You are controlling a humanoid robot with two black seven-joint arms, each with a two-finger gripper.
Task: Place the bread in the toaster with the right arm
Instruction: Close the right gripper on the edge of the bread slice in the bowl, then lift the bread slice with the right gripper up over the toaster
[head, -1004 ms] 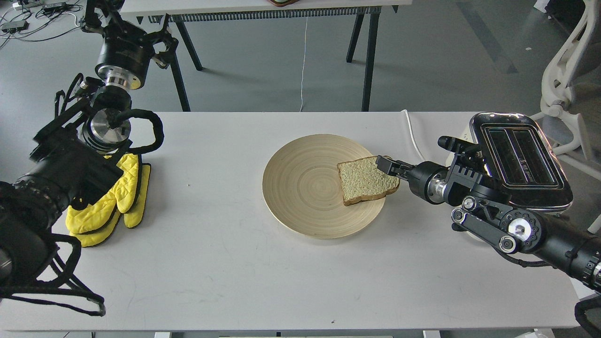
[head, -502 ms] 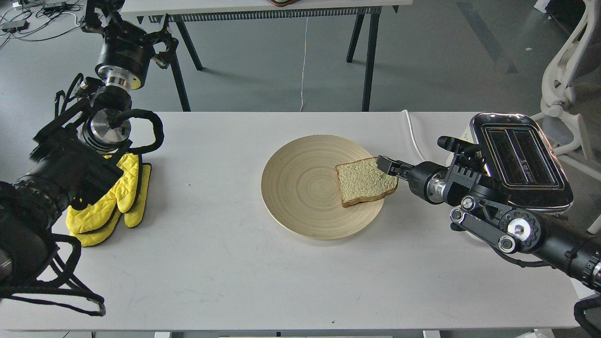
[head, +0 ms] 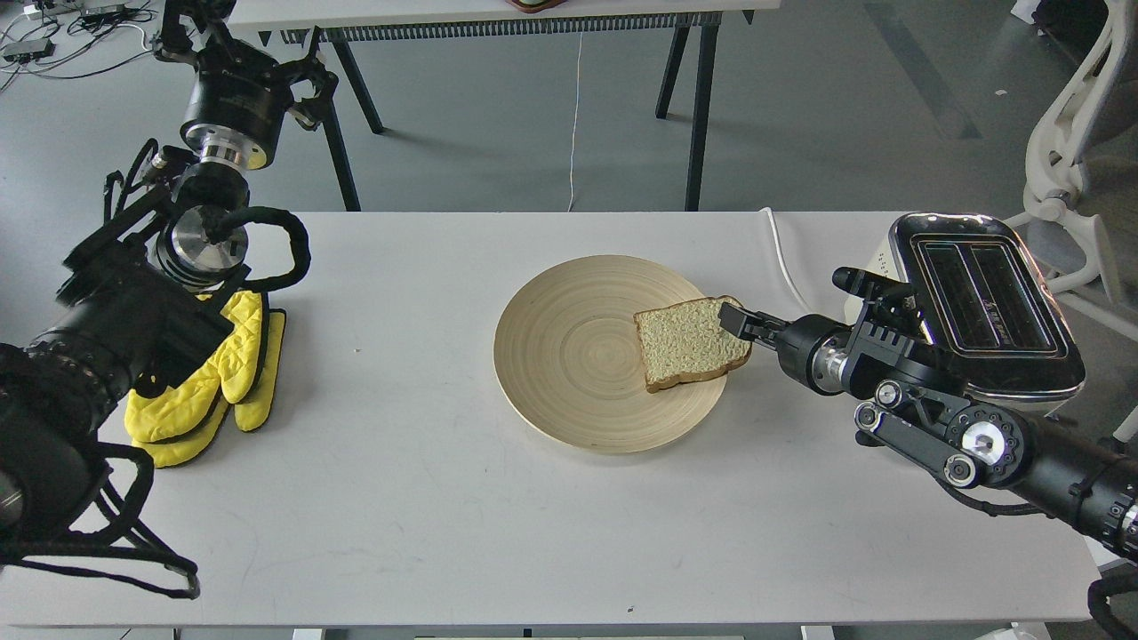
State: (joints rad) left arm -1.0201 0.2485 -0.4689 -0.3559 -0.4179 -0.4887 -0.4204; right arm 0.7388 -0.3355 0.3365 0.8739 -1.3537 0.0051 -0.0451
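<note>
The bread (head: 686, 342) lies flat on the right part of a round wooden plate (head: 569, 356). My right gripper (head: 734, 321) comes in from the right and its tip touches the slice's right edge, low over the plate's rim. Its two fingers cannot be told apart, so I cannot tell whether they grip the slice. The toaster (head: 982, 302) stands at the table's right edge, just behind my right arm, with both slots empty. My left gripper (head: 307, 84) is far off at the upper left, dark and unclear.
Yellow oven mitts (head: 209, 382) lie at the table's left, under my left arm. The toaster's white cord (head: 782, 258) runs off the table's back edge. A white chair (head: 1071, 151) stands at the far right, and another table's legs (head: 698, 107) stand behind.
The bread and plate have shifted slightly left. My right gripper's tip has drawn back a little to the right, from over the slice to its right edge. The left arm has not moved.
</note>
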